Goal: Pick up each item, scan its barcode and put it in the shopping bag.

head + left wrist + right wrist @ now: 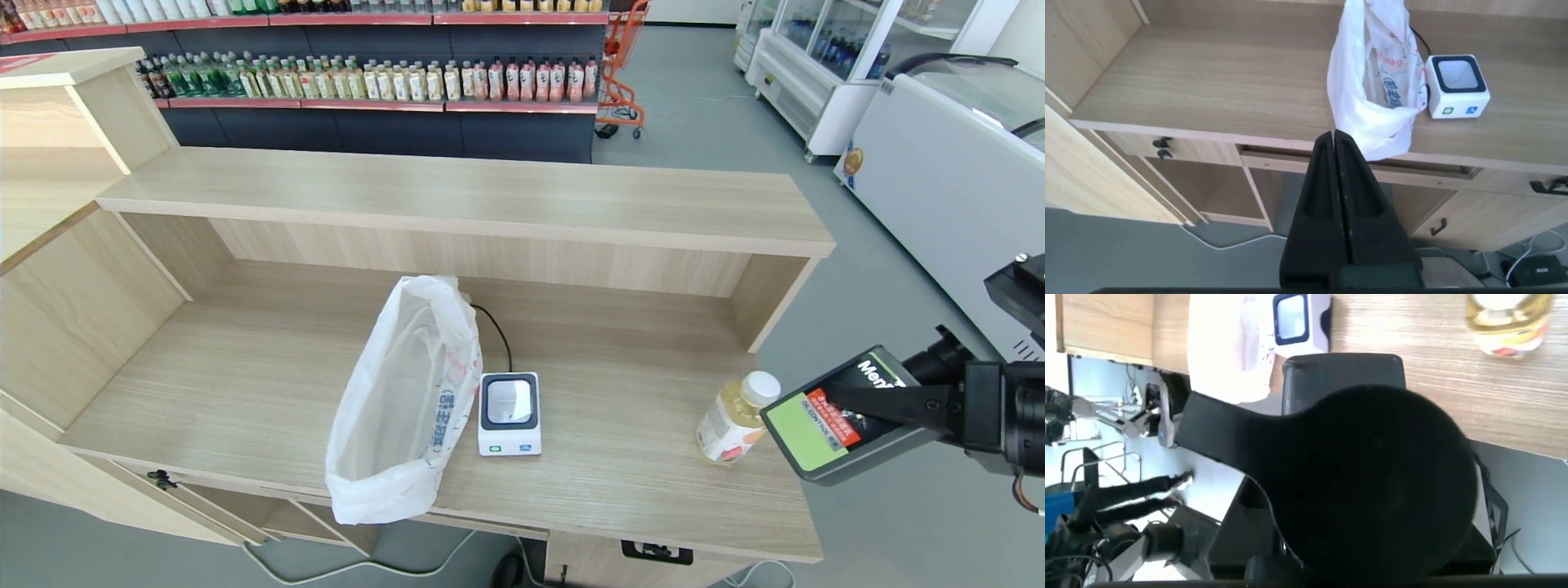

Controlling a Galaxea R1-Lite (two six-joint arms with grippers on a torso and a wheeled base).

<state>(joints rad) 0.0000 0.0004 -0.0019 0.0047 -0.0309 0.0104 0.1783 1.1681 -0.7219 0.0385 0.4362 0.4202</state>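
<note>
You have the box [824, 425] clamped in your right gripper [849, 412], past the counter's [245, 384] right end. The bottle [735, 418] stands at its 9 o'clock. The scanner [509, 412] sits mid-counter, with the bag [408, 408] at its 9 o'clock. Your left gripper's [1334, 139] fingers are pressed together.

Green-labelled dark box [804, 433] held tilted beside upright white-capped bottle [735, 418]; white bag [408, 408] open beside scanner [509, 412].
</note>
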